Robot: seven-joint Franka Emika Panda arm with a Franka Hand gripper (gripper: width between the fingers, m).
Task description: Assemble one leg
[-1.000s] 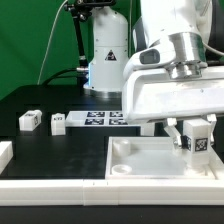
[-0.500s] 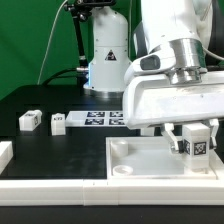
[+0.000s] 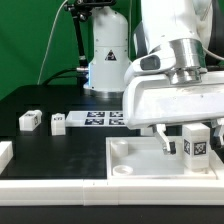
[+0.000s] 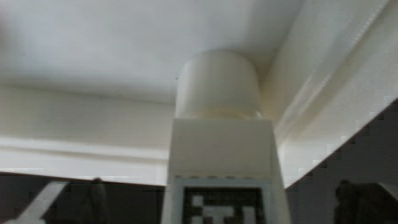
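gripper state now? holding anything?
Gripper: open, holding nothing; its fingers stand apart from the leg, which stands upright in the tray's corner.

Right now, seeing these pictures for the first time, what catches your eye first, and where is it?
The gripper hangs over the large white tray at the exterior view's right, with a tagged leg standing upright between its fingers; the finger that shows is apart from it. Two small white blocks lie on the black table at the exterior view's left, beside the marker board.
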